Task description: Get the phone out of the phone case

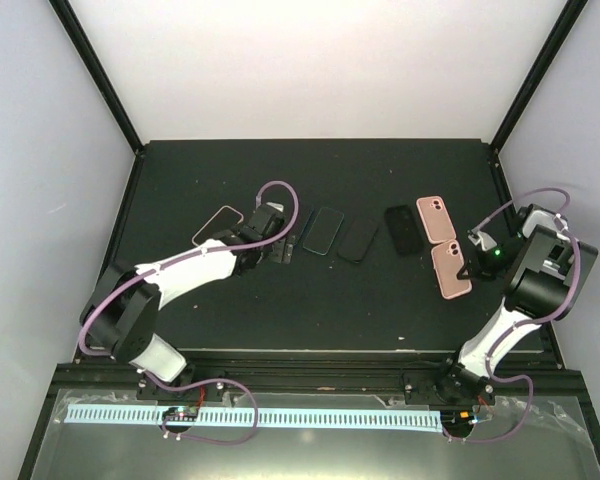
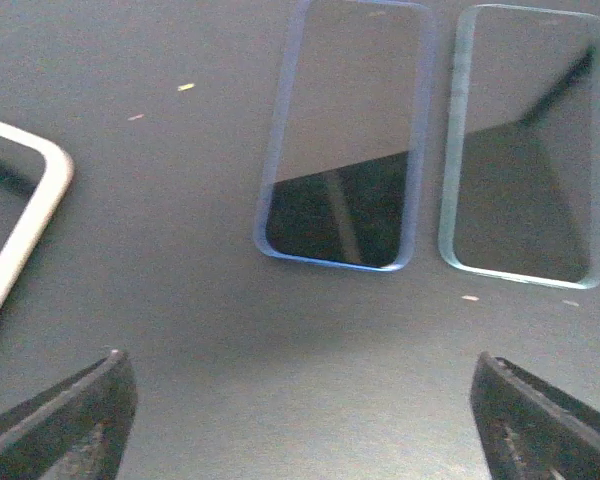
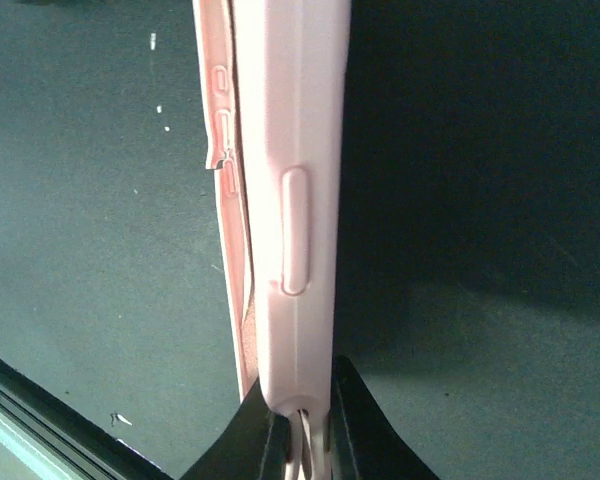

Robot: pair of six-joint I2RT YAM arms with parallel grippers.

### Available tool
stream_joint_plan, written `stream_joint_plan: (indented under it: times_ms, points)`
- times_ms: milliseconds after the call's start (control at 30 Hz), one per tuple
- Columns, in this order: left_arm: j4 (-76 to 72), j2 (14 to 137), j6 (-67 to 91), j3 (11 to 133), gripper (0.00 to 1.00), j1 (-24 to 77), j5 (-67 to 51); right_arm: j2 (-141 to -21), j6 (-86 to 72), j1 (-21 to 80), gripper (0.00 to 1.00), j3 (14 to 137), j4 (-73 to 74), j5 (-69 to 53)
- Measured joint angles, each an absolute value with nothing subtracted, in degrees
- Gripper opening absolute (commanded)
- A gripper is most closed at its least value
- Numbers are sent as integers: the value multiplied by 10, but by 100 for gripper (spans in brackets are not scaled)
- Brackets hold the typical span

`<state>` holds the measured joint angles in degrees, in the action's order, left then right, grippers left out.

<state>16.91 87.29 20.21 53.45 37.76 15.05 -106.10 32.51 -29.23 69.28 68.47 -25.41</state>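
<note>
A pink phone case (image 3: 292,180) shows its side against the dark mat, and my right gripper (image 3: 305,410) is shut on its near end. A thinner pink edge (image 3: 223,150) with button cut-outs lies against the case's left side; I cannot tell whether it is the phone. From above, this case (image 1: 451,272) lies at the right with the right gripper (image 1: 468,264) on it. A second pink item (image 1: 435,218) rests just behind it. My left gripper (image 2: 305,420) hangs open over bare mat, in front of a blue-rimmed phone (image 2: 342,140).
A row lies across the mat: a white-rimmed phone (image 1: 216,224), the blue-rimmed one (image 1: 323,230), a pale-green-rimmed one (image 1: 359,240) and a black phone (image 1: 403,229). The left gripper (image 1: 280,244) sits between the first two. Black frame posts and walls bound the mat.
</note>
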Motion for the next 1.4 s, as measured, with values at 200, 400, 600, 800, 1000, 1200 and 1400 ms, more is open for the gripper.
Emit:
stream_joint_plan:
  times_ms: [200, 400, 600, 800, 1000, 1200, 1400]
  points:
    - [223, 914, 204, 590, 99, 346, 240, -1075, 327, -301, 41, 700, 677, -251]
    - [239, 927, 209, 643, 99, 250, 236, -1052, 340, -312, 53, 709, 657, -231]
    - [246, 980, 216, 705, 99, 136, 179, -1008, 361, -316, 58, 709, 651, -217]
    - [273, 1085, 206, 791, 99, 76, 106, -946, 409, -315, 57, 708, 681, -255]
    - [303, 1145, 180, 809, 99, 52, 42, -842, 447, -292, 59, 715, 726, -346]
    - [317, 1171, 170, 809, 99, 24, -11, -775, 442, -221, 59, 701, 718, -465]
    - [323, 1185, 148, 830, 99, 13, -36, -764, 395, -170, 59, 642, 663, -548]
